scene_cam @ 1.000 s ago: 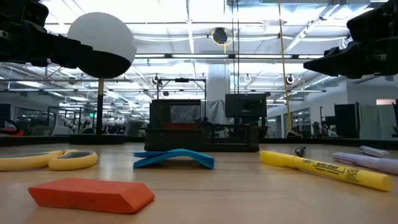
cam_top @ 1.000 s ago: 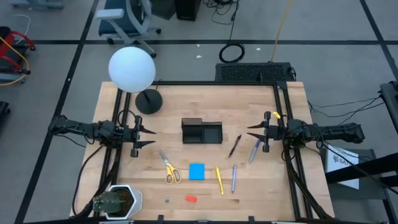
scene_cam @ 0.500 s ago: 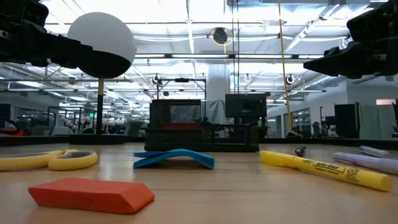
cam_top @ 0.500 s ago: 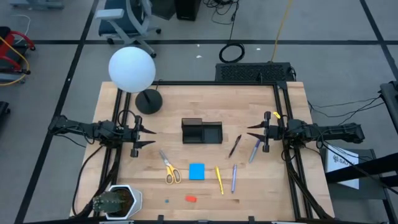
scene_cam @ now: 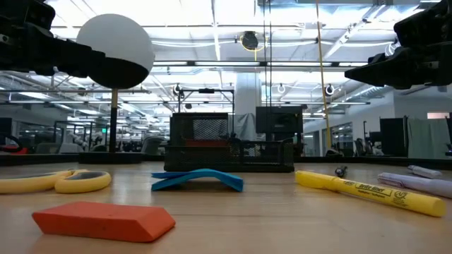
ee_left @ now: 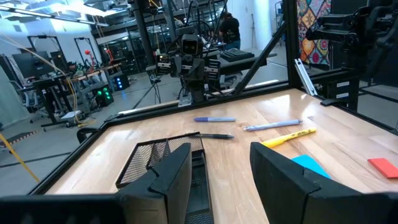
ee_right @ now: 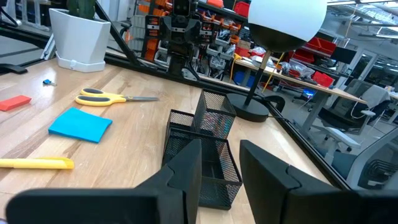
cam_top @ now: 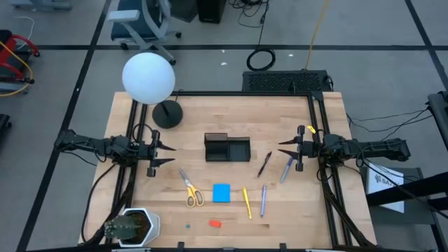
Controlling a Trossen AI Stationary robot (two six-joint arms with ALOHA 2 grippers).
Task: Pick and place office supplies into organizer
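The black mesh organizer (cam_top: 227,148) stands mid-table, between both arms. Near the table's near edge lie yellow-handled scissors (cam_top: 190,189), a blue note pad (cam_top: 221,192), a yellow marker (cam_top: 246,202), a purple pen (cam_top: 263,199) and a red eraser (cam_top: 215,223). A dark pen (cam_top: 264,163) and a blue pen (cam_top: 287,169) lie right of the organizer. My left gripper (cam_top: 168,154) hovers open to the organizer's left, above the table. My right gripper (cam_top: 281,148) hovers open to its right, above the pens. Both wrist views show the organizer (ee_left: 168,162) (ee_right: 202,149) ahead of the fingers.
A lamp with a round black base (cam_top: 167,114) and a white globe (cam_top: 148,77) stands at the far left. A white plant pot (cam_top: 133,225) sits at the near left corner. A black frame rail (cam_top: 313,126) edges the table. Bare wood lies around the organizer.
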